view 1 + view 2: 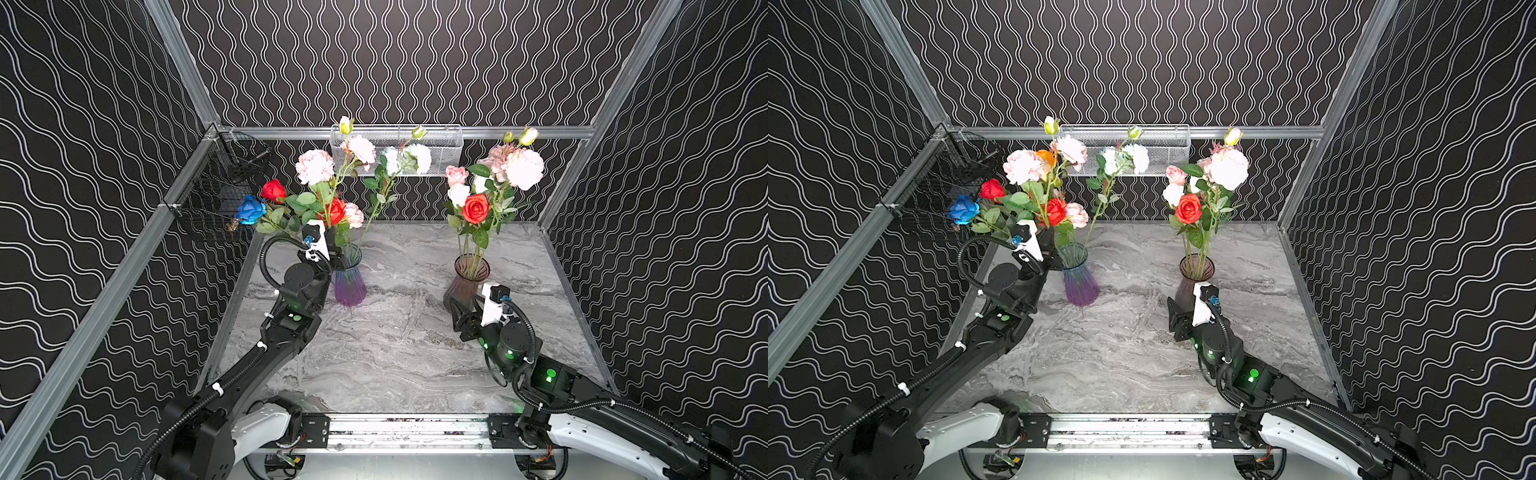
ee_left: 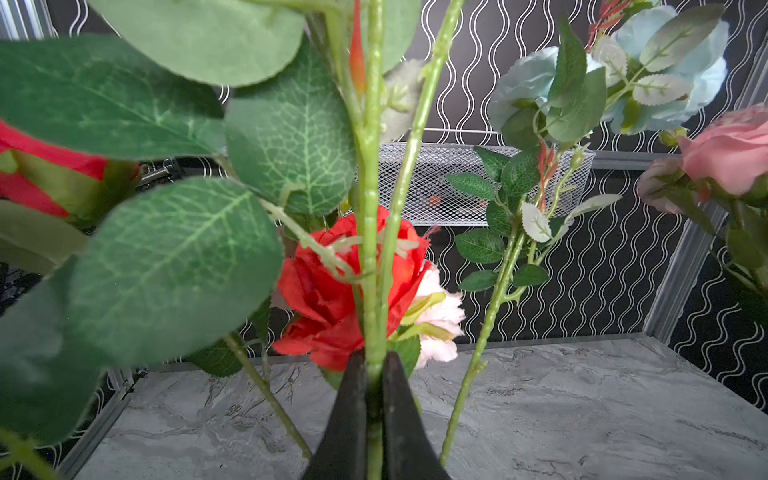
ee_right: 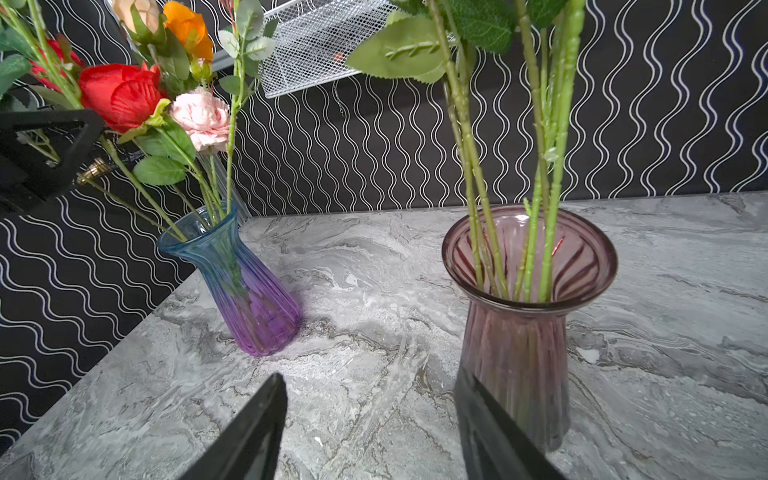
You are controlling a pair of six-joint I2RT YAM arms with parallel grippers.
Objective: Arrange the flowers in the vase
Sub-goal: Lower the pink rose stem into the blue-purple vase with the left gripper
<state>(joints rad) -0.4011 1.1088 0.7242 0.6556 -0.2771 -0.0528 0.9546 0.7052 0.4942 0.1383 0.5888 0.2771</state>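
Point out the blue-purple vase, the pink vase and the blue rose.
blue-purple vase [image 1: 351,289]: in a top view, on its ribbed purple body.
pink vase [image 3: 515,353]: right wrist view, on its ribbed body.
blue rose [image 1: 250,209]: in a top view, on the bloom's middle.

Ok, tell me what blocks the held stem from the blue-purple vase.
Nothing solid. The left gripper, shut on a green stem, sits beside the blue-purple vase; only stems already in its mouth crowd the way. The held stem's foot is hidden.

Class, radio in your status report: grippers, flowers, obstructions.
Left gripper shut on green flower stem near blue-purple glass vase. Right gripper open, empty, beside pink glass vase. Leaves crowd stem.
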